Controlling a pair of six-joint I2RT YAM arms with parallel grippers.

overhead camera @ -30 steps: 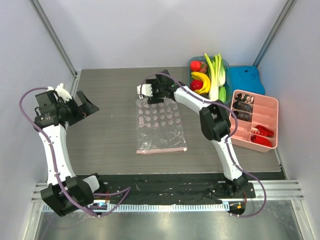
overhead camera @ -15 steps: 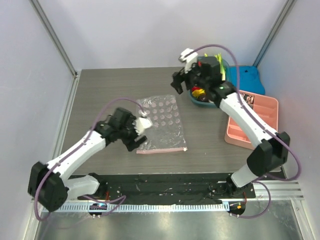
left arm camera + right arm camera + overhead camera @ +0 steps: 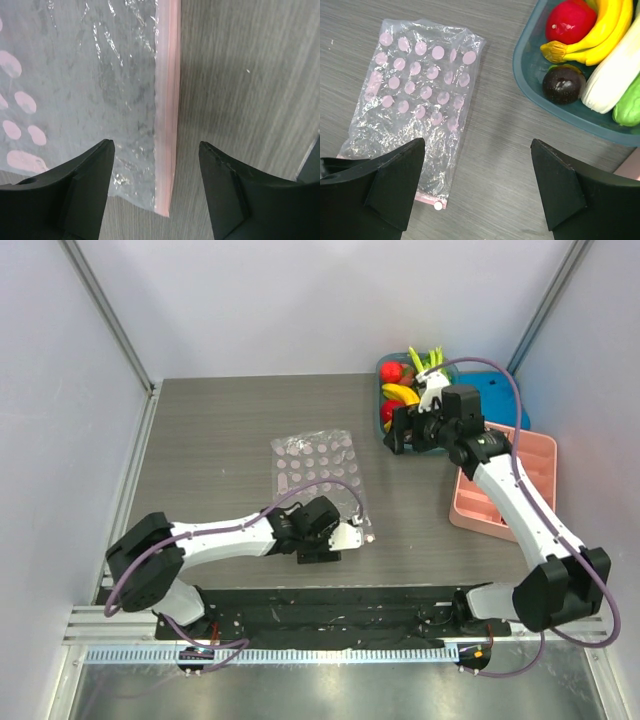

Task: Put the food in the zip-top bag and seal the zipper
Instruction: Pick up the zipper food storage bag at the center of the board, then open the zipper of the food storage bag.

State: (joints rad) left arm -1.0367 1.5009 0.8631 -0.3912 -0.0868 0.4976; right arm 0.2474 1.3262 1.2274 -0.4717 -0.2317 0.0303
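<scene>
Position of the zip-top bag (image 3: pixel 315 475): flat on the grey table (image 3: pixel 210 430), empty. In the top view its long axis runs from the far side of the table toward the arm bases, tilted slightly. The zipper (image 3: pixel 168 100), a thin pale-pink strip, forms the short edge nearest the bases, so the mouth points toward the bases. A small white slider (image 3: pixel 438 205) sits at the right end of the strip.

Left gripper (image 3: pixel 155 145): over the bag's near edge, toward its left corner. The jaws stand apart with nothing held. In the left wrist view one finger lies on the dotted film side of the bag and the other on the bare table side, with the strip running lengthwise between them. Contact with the bag cannot be told.

Right gripper (image 3: pixel 477 142): beyond the bag's far right corner, jaws wide and empty, over bare table between the bag and a teal bowl (image 3: pixel 530 85).

The food is all in that bowl, well apart from the bag, to its far right:
- red round fruit (image 3: pixel 570 20)
- white-green stalk (image 3: pixel 612 80), its long axis roughly parallel to the bag's
- green leafy piece (image 3: pixel 627 107)

Yellow bananas (image 3: pixel 600 35) and a dark round fruit (image 3: pixel 564 84) share the bowl. A pink divided tray (image 3: pixel 460 510) lies right of the bag.
</scene>
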